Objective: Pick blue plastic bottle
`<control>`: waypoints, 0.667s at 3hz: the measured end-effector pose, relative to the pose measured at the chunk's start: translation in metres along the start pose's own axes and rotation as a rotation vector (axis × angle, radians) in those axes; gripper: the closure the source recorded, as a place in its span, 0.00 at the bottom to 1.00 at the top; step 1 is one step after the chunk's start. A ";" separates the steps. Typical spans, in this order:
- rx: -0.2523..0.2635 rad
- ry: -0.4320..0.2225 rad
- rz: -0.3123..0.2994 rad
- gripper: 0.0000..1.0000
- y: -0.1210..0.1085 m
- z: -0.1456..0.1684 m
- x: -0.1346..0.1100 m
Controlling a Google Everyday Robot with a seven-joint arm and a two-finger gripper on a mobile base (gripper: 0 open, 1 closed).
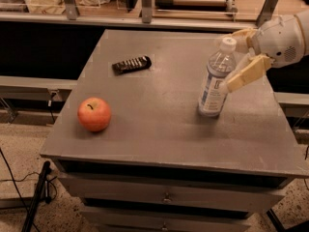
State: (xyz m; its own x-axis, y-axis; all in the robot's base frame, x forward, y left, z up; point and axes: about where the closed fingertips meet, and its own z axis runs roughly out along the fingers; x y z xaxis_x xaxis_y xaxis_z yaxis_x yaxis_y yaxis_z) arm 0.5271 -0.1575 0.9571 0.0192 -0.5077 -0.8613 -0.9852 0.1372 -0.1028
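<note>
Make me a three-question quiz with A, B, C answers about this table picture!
1. Where is the apple? A) front left of the table B) on the floor C) inside a drawer
2. What colour is the cap of the blue plastic bottle? A) red B) white C) green
3. How is the bottle placed? A) lying down B) upside down C) upright
Answers: 1 A, it sits near the front-left corner; 2 B, the cap is white; 3 C, it stands cap up, the open end effector beside its upper part.
</note>
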 end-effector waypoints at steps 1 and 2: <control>-0.002 -0.001 -0.002 0.39 0.000 0.002 -0.001; -0.005 -0.002 -0.003 0.62 0.000 0.004 -0.002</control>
State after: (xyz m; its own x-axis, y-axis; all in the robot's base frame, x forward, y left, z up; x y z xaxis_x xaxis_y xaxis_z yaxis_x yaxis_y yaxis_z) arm 0.5282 -0.1530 0.9569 0.0225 -0.5064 -0.8620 -0.9859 0.1316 -0.1031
